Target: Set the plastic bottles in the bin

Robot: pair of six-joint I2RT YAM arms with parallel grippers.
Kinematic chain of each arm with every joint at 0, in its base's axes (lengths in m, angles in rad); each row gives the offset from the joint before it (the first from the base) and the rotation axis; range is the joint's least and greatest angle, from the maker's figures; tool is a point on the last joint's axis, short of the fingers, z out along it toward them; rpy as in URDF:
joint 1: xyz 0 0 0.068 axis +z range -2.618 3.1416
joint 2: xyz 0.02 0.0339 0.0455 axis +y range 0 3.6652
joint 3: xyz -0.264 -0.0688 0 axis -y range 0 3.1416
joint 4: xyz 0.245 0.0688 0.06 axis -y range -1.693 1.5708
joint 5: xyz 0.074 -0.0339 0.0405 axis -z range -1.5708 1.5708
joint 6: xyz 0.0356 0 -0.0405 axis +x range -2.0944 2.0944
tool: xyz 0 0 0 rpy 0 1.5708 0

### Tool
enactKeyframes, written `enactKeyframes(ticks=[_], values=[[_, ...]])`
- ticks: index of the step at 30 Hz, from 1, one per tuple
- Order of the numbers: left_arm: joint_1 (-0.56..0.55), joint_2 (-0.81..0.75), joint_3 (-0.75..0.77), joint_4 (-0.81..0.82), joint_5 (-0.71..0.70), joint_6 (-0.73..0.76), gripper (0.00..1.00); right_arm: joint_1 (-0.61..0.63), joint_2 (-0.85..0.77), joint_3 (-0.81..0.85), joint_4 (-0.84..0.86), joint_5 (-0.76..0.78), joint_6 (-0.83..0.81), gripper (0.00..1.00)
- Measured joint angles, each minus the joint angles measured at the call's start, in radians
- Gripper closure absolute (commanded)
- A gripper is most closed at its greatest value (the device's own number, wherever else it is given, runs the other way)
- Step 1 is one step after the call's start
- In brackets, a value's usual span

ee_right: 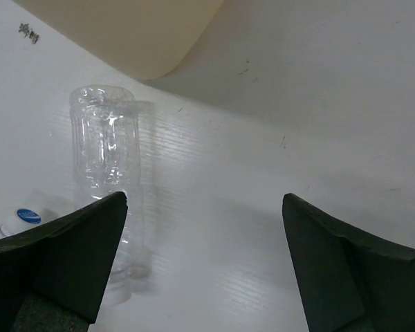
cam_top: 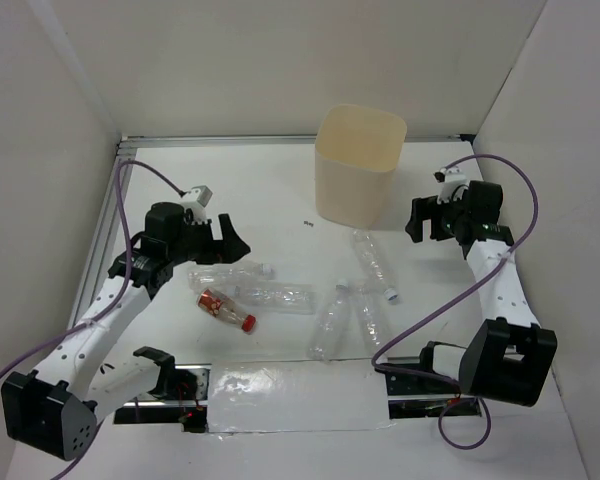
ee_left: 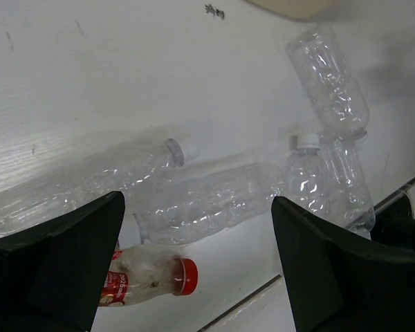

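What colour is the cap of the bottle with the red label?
Red. The cap of that bottle shows best in the left wrist view.

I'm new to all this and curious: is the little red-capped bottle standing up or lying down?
Lying down. The red-capped bottle rests on its side on the table, cap on, outside the bin.

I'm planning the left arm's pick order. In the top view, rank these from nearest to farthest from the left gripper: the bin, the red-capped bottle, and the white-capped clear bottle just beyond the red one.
From the left gripper:
1. White-capped clear bottle, lying right by the fingers.
2. Red-capped bottle, a little nearer the arm bases.
3. Bin, at the table's back, off to the right.
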Motion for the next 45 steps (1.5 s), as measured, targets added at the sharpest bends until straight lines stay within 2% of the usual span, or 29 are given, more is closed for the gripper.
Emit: enactKeyframes(ticks=[6, 8, 9, 10, 11, 12, 14, 15, 16, 17, 18, 20, 28, 31, 35, 36, 40, 42, 45], values=[[-0.078, 0.024, 0.005, 0.009, 0.020, 0.040, 0.00, -0.018, -0.039, -0.016, -0.033, -0.097, -0.090, 0.00], [-0.100, 0.029, 0.007, 0.002, 0.018, 0.051, 0.04, -0.022, -0.053, -0.033, -0.048, -0.157, -0.149, 0.18], [-0.109, 0.029, 0.007, -0.003, 0.018, 0.054, 0.09, -0.020, -0.055, -0.041, -0.058, -0.182, -0.171, 0.44], [-0.117, 0.030, 0.007, -0.007, 0.018, 0.055, 0.25, -0.013, -0.055, -0.048, -0.068, -0.193, -0.195, 0.54], [-0.121, 0.030, 0.008, -0.013, 0.013, 0.058, 0.42, 0.001, -0.054, -0.057, -0.072, -0.196, -0.201, 0.51], [-0.127, 0.030, 0.008, -0.014, 0.013, 0.052, 0.42, 0.021, -0.053, -0.068, -0.077, -0.196, -0.204, 0.44], [-0.139, 0.030, 0.008, -0.016, 0.005, 0.054, 0.51, 0.081, -0.053, -0.093, -0.072, -0.168, -0.200, 0.28], [-0.147, 0.030, 0.008, -0.019, -0.002, 0.050, 0.46, 0.109, -0.052, -0.103, -0.070, -0.156, -0.194, 0.23], [-0.158, 0.030, 0.008, -0.021, -0.007, 0.048, 0.38, 0.140, -0.051, -0.114, -0.066, -0.136, -0.192, 0.18], [-0.170, 0.030, 0.008, -0.023, -0.013, 0.048, 0.15, 0.168, -0.048, -0.124, -0.061, -0.115, -0.186, 0.15], [-0.182, 0.030, 0.008, -0.027, -0.016, 0.056, 0.07, 0.190, -0.043, -0.130, -0.055, -0.090, -0.179, 0.14], [-0.211, 0.029, 0.008, -0.033, -0.031, 0.046, 0.02, 0.245, -0.020, -0.140, -0.031, -0.023, -0.154, 0.14], [-0.295, 0.029, 0.008, -0.058, -0.087, 0.011, 0.01, 0.426, 0.139, -0.153, 0.116, 0.185, -0.014, 0.12], [-0.311, 0.029, 0.008, -0.062, -0.103, -0.006, 0.01, 0.483, 0.196, -0.171, 0.196, 0.264, 0.026, 0.18], [-0.322, 0.029, 0.008, -0.065, -0.122, -0.011, 0.01, 0.531, 0.266, -0.198, 0.264, 0.337, 0.058, 0.31], [-0.325, 0.029, 0.008, -0.066, -0.131, -0.012, 0.01, 0.532, 0.270, -0.200, 0.277, 0.340, 0.064, 0.42], [-0.330, 0.030, 0.008, -0.073, -0.176, -0.016, 0.02, 0.535, 0.268, -0.206, 0.299, 0.329, 0.065, 0.71], [-0.330, 0.035, 0.008, -0.079, -0.209, -0.024, 0.03, 0.535, 0.253, -0.206, 0.277, 0.291, 0.043, 0.73], [-0.330, 0.074, 0.018, -0.100, -0.257, -0.023, 0.03, 0.536, 0.163, -0.198, 0.168, 0.152, -0.051, 0.74]])
